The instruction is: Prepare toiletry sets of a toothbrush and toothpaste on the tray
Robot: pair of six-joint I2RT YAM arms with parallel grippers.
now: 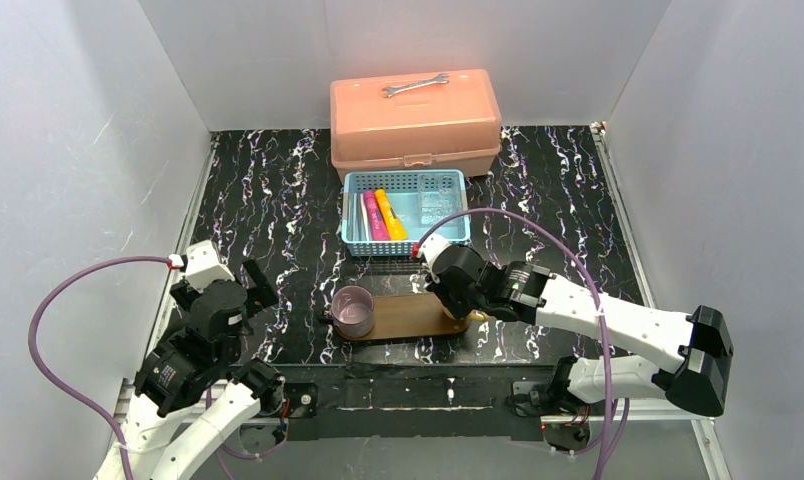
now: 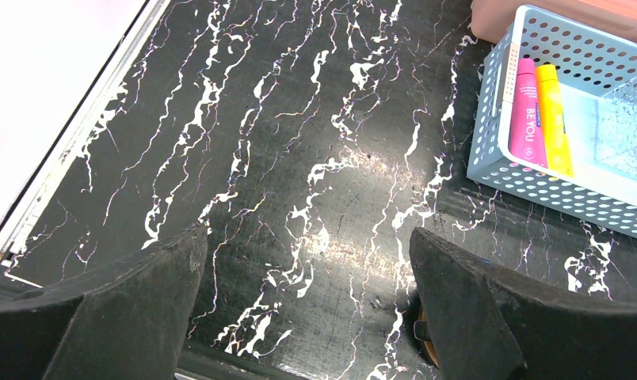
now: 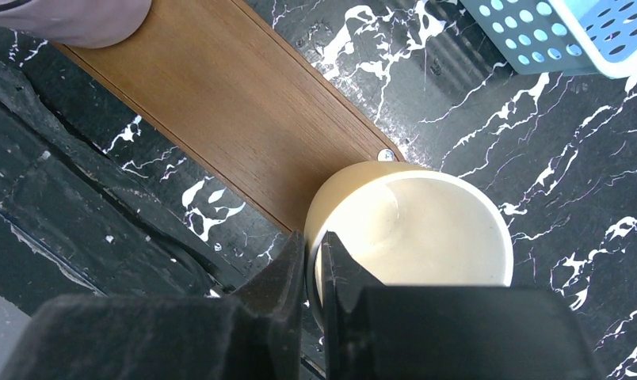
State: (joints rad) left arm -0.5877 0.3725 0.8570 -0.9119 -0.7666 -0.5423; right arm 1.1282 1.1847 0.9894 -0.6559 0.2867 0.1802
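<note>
A magenta-pink toothpaste tube [image 1: 374, 215] [image 2: 526, 111] and a yellow one [image 1: 389, 213] [image 2: 554, 119] lie side by side in the light-blue basket [image 1: 406, 243] [image 2: 497, 103]. Slim pale toothbrushes [image 1: 359, 215] lie left of the pink tube. The dark-brown tray [image 1: 408, 315] [image 3: 236, 103] carries a purple cup [image 1: 353, 310] [image 3: 85, 16] on its left end. My right gripper [image 1: 450, 303] [image 3: 314, 253] is shut on the rim of a cream cup [image 1: 475, 318] [image 3: 426, 229] at the tray's right end. My left gripper [image 1: 228, 290] [image 2: 307, 261] hangs open over bare table, left of the tray.
A salmon toolbox [image 1: 415, 120] stands behind the basket with a steel wrench [image 1: 415, 85] on its lid. A clear plastic piece [image 2: 628, 119] fills the basket's right half. White walls enclose the black marbled table on three sides.
</note>
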